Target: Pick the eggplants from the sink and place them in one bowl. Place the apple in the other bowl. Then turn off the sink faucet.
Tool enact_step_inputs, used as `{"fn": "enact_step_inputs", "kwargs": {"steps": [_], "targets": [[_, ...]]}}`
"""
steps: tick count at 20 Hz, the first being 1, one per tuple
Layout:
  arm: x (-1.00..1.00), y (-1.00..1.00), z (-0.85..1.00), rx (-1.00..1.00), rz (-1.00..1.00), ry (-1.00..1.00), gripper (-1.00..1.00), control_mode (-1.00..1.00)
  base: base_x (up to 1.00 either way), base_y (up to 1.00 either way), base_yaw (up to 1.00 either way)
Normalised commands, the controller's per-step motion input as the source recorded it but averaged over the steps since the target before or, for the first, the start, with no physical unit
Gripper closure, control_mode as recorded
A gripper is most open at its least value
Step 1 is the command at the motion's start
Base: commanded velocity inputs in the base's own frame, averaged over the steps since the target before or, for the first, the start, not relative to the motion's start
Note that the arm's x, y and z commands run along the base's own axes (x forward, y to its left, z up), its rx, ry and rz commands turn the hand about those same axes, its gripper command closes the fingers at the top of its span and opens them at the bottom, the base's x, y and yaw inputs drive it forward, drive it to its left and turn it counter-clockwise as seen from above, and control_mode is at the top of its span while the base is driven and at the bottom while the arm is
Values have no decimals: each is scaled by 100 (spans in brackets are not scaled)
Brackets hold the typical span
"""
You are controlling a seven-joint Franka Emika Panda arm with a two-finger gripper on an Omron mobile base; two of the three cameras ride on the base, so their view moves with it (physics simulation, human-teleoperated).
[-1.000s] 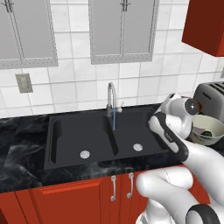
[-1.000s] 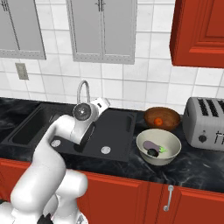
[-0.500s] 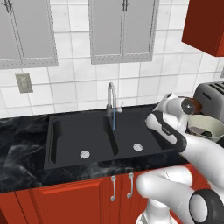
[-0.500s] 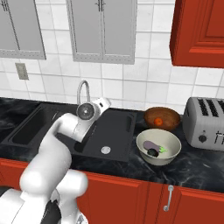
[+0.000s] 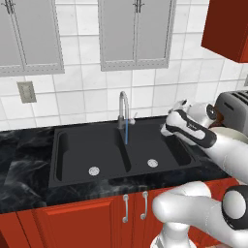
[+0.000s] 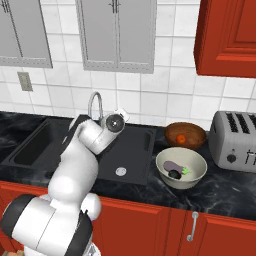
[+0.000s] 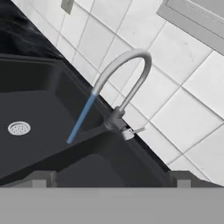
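Observation:
The silver sink faucet [image 7: 127,83] arches over the black sink [image 7: 39,105], and a blue stream of water [image 7: 81,118] runs from its spout. Its small lever [image 7: 133,131] sticks out at the base. My gripper [image 7: 111,178] is open and empty, aimed at the faucet from a short way off; in the left base view it [image 5: 165,127] hovers over the right basin, right of the faucet [image 5: 123,109]. Both eggplants, pale purple [image 6: 172,165] and almost black [image 6: 175,173], lie in the pale bowl [image 6: 197,159]. The apple [image 6: 181,138] rests in the reddish-brown bowl [image 6: 197,131].
A silver toaster [image 6: 235,140] stands on the dark counter right of the bowls. Each basin has a round drain [image 5: 94,170] [image 5: 152,162]. The tiled wall rises right behind the faucet, with grey cabinets above and a red cabinet [image 6: 230,35] at the upper right.
My hand has shifted slightly up and toward the faucet and back wall. The jaws stay open. Bowls, fruit and the water stream are unchanged.

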Motion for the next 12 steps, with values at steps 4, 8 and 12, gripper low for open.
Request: {"fn": "enact_step_inputs", "kwargs": {"steps": [4,8,12], "targets": [[30,0,-4,0,27,0,-100,-100,0,0,0],[4,6,-1,0,6,0,-100,-100,0,0,0],[5,3,-7,0,0,-5,-100,-100,0,0,0]]}}
